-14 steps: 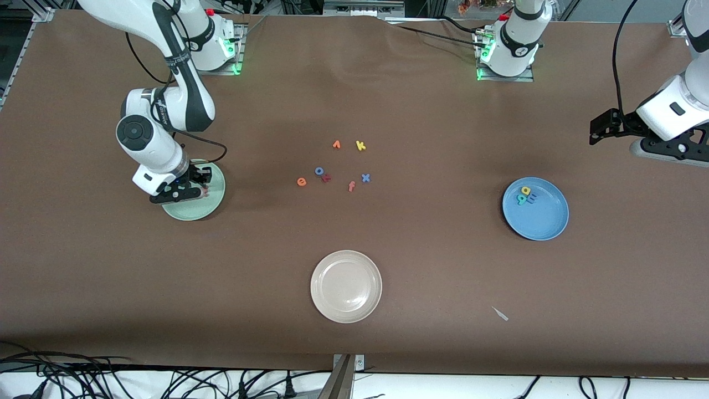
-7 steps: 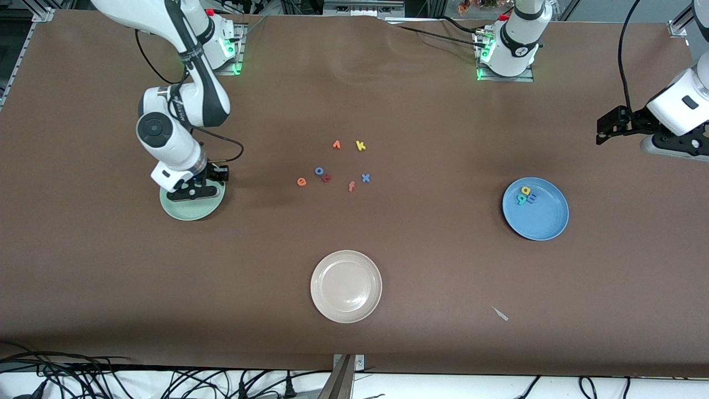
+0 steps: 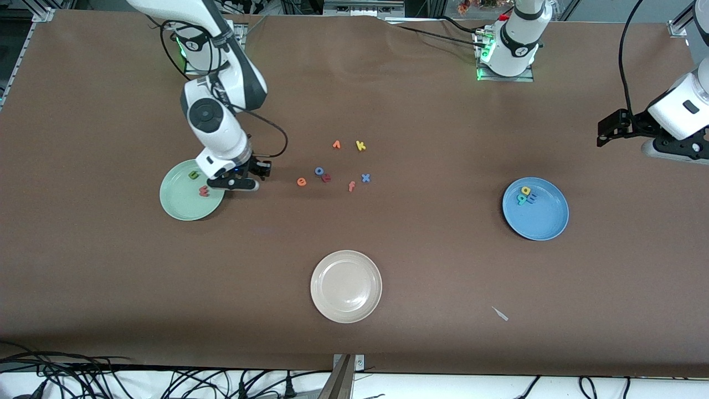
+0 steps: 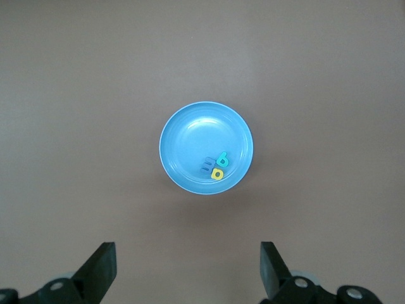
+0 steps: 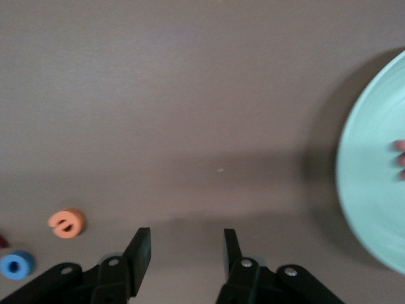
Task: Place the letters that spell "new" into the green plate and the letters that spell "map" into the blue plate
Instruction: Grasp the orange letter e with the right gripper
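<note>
Front view: right gripper (image 3: pixel 243 178) has left green plate (image 3: pixel 177 208), fingers apart & empty, w (image 3: pixel 204 192) + n (image 3: pixel 193 175) now in it. Orange e (image 3: pixel 301 181) prob next. Left gripper (image 4: pixel 188 273) waits, fingers wide apart, over blue plate (image 3: pixel 545 221); m, a, p in it.

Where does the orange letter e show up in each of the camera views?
Front view: the orange e lies on the table, at the edge of the loose letter cluster nearest the green plate.
Left wrist view: not in it; only the blue plate with its letters shows.
Right wrist view: the orange e lies just ahead of the right gripper, beside a blue ring-shaped letter.
Shared landmark: the green plate, its rim showing in the right wrist view too.
</note>
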Controlling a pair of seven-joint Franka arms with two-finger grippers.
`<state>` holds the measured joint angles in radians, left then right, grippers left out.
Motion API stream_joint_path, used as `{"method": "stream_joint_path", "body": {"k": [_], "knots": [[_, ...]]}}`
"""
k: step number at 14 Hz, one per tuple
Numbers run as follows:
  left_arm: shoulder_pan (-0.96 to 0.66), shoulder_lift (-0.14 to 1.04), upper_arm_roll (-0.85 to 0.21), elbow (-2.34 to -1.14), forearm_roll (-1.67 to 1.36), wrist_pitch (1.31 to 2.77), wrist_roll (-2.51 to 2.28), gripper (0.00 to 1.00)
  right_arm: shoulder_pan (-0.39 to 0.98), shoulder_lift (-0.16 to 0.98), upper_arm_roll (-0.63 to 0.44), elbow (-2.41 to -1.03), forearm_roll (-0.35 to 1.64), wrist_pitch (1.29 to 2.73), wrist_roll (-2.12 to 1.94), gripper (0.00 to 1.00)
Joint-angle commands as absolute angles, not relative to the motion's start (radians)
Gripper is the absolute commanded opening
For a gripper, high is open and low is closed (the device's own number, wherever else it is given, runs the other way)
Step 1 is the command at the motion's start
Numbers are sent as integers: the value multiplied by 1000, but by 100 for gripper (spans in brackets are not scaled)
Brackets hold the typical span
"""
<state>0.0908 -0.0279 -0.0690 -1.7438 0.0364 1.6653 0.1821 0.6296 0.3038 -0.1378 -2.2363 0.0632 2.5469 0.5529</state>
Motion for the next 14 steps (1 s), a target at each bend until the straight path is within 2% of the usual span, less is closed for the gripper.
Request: {"method": "stream_joint_path", "body": {"k": [1,3,5,14], "knots": [[87,-12,-69,-1698,8,1655,199,100,695,371,-126,-2226,75,2652,722,57],[87,-5,-69,-1698,9,1654,199,100,748,425,-126,-2204,75,2716,829,61],[87,-5,-69,-1698,9,1654,199,100,767,455,-124,-2168,75,2720,871,66],[89,-5,-69,-1698,8,1654,199,100,796,526,-126,-2111,71,2732,911,65]]}}
